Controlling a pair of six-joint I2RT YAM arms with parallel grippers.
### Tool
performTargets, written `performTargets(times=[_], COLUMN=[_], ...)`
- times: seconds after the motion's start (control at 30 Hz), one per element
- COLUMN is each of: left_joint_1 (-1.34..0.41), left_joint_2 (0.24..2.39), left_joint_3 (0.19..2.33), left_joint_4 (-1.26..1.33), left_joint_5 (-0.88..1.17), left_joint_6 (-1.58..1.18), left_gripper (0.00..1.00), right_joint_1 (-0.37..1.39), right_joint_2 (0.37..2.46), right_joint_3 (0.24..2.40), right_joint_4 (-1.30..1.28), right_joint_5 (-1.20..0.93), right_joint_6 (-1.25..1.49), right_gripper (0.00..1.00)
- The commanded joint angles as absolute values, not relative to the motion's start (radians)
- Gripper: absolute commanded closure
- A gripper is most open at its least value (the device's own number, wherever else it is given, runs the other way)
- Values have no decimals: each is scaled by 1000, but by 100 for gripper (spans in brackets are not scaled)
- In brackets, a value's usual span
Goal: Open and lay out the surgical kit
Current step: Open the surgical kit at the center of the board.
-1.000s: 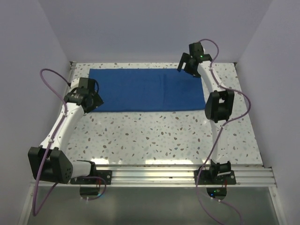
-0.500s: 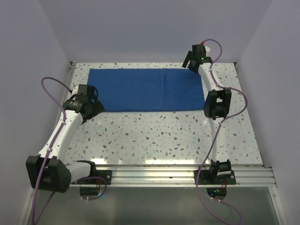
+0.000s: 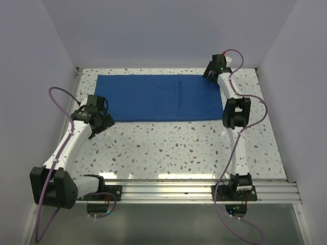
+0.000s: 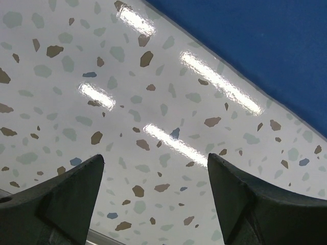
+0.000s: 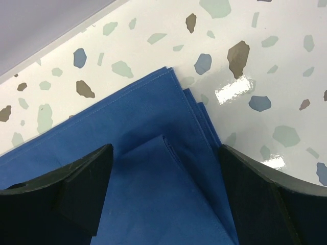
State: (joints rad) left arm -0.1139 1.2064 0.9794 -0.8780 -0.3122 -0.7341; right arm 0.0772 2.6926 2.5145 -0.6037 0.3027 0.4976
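Observation:
The royal-blue cloth wrap (image 3: 158, 97) lies flat as a long folded rectangle across the far half of the table. The steel tray and the instruments are not in view. My left gripper (image 3: 102, 120) is open and empty over bare table just off the cloth's near left corner; its wrist view shows the cloth's edge (image 4: 265, 46) at the upper right. My right gripper (image 3: 210, 73) is open and empty over the cloth's far right corner, where the wrist view shows layered folded edges (image 5: 168, 153) between the fingers (image 5: 76, 189).
The speckled terrazzo table (image 3: 168, 148) is walled in by lavender panels at the left, back and right. A metal rail (image 3: 194, 186) with the arm bases runs along the near edge. The right arm's elbow (image 3: 236, 113) stands beside the cloth's right end.
My left gripper has drawn back off the cloth's near left corner towards the near side. My right gripper has moved right and down, to the cloth's far right corner. The cloth lies unchanged.

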Motion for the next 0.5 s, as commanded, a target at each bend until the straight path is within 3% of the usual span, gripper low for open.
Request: performTargets(times=[0.0, 0.47], left_joint_1=[-113, -112], left_joint_2=[1218, 1180], left_joint_3=[988, 957], left_joint_4=[-861, -894], left_joint_5=[-305, -316], left_joint_6=[-744, -713], left_gripper=[14, 15], right_joint_1=[78, 100], right_joint_2=[2706, 2732], right_joint_3=[2556, 2556], right_joint_4=[-557, -617], right_joint_5=[298, 304], right_joint_6=[517, 485], right_gripper=[13, 62])
